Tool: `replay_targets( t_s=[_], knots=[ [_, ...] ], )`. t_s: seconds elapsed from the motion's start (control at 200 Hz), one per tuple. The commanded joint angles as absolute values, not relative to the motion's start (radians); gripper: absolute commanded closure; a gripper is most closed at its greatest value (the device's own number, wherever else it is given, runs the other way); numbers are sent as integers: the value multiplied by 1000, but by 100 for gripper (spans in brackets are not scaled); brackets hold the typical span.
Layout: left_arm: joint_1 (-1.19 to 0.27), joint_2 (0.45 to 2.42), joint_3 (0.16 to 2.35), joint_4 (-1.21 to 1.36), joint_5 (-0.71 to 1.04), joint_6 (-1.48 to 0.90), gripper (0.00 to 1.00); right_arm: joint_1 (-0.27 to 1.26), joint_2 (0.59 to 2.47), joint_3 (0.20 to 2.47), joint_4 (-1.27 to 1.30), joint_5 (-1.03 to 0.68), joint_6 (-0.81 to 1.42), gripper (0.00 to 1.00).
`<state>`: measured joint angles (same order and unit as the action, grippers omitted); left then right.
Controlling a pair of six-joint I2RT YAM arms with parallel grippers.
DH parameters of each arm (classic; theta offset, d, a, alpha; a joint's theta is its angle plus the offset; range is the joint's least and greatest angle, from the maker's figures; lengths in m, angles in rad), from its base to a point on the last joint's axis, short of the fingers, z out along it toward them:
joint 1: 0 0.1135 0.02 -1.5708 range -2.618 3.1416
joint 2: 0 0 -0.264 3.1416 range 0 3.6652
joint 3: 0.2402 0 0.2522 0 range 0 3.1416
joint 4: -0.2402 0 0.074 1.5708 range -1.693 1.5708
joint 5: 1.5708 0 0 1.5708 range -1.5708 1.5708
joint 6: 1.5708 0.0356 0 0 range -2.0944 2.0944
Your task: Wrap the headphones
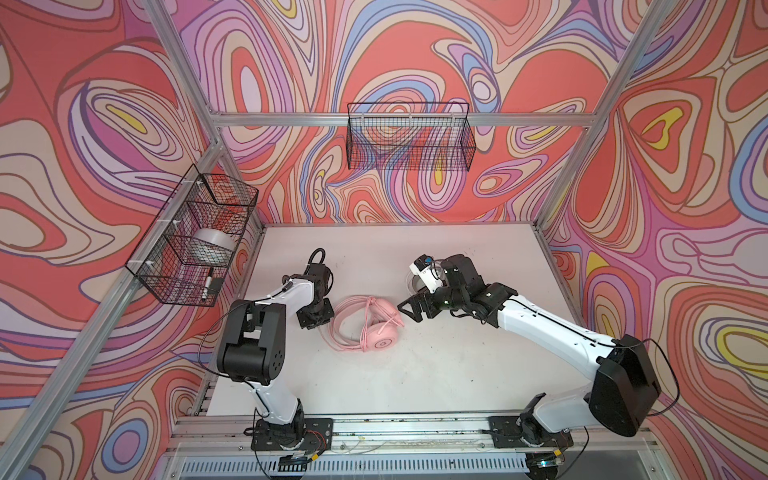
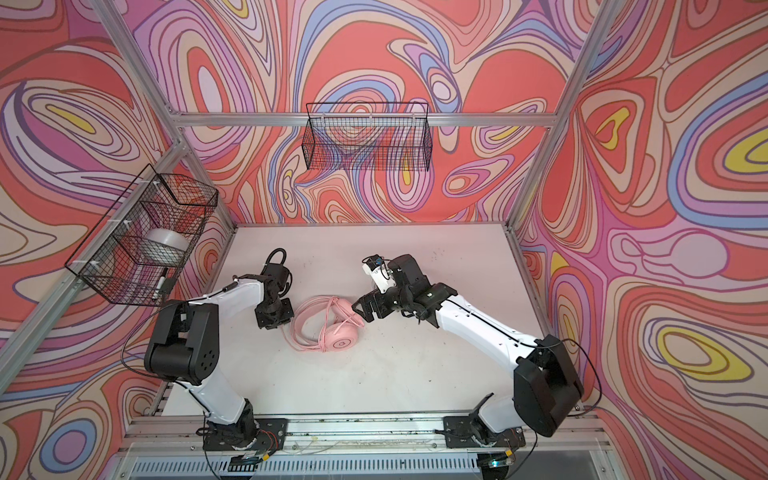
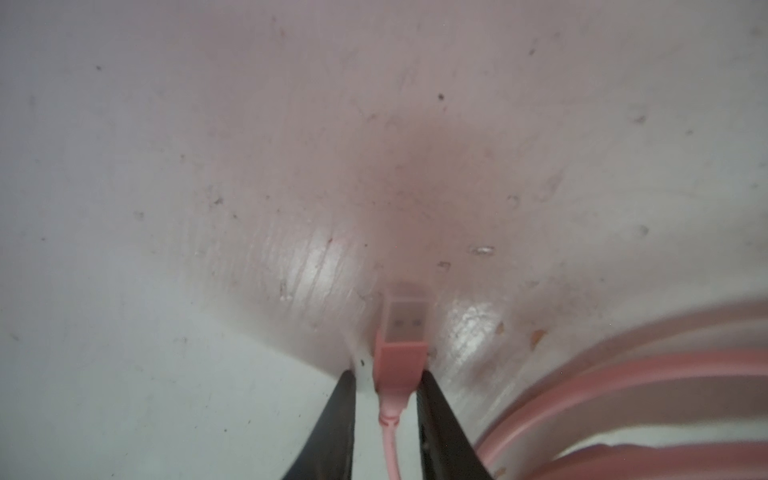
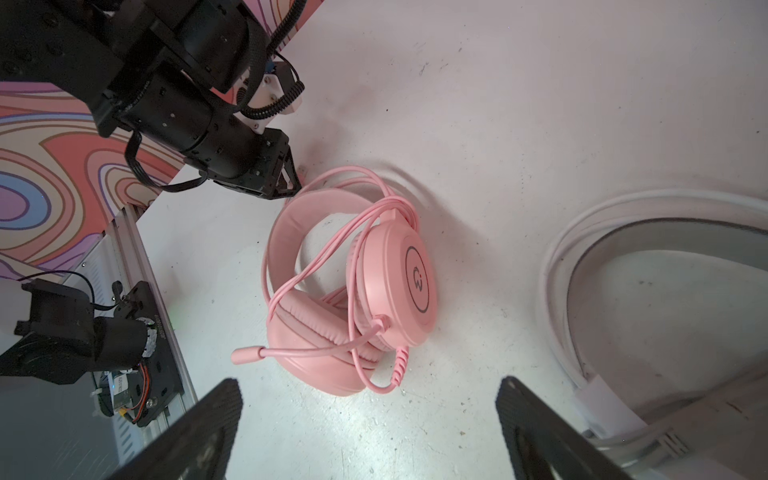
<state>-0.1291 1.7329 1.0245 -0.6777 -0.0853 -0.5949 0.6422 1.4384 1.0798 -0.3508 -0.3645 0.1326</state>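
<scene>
Pink headphones (image 1: 380, 328) (image 2: 338, 328) lie on their side on the white table (image 1: 457, 374), with the pink cable (image 1: 345, 320) coiled loosely over the headband and the boom mic (image 4: 249, 355) sticking out. My left gripper (image 1: 318, 327) (image 2: 276, 326) points down at the table just left of the headband. In the left wrist view the cable's pink USB plug (image 3: 401, 357) lies between its narrowly open fingers (image 3: 432, 399); one touches the plug, a gap shows at the other. My right gripper (image 1: 409, 311) (image 4: 368, 386) hovers wide open and empty, right of the earcups (image 4: 395, 282).
A black wire basket (image 1: 191, 237) on the left wall holds a tape roll (image 1: 214, 245) and a marker (image 1: 208, 282). Another wire basket (image 1: 409, 141) hangs on the back wall. A whitish tape roll (image 4: 557, 291) on the table fills one side of my right wrist view.
</scene>
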Motion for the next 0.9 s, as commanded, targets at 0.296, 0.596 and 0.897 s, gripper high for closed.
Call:
replay_targets(
  t_s=[0.296, 0.596, 0.897],
  knots=[
    [-120, 1683, 1005, -711, -81, -598, 95, 650, 1441, 1091, -357, -355, 108, 1],
    [-123, 1510, 1017, -777, 0, -564, 100, 655, 1437, 1092, -362, -353, 102, 2],
    [-177, 1390, 1048, -844, 70, -563, 100, 657, 1435, 1094, -364, -342, 94, 1]
  ],
)
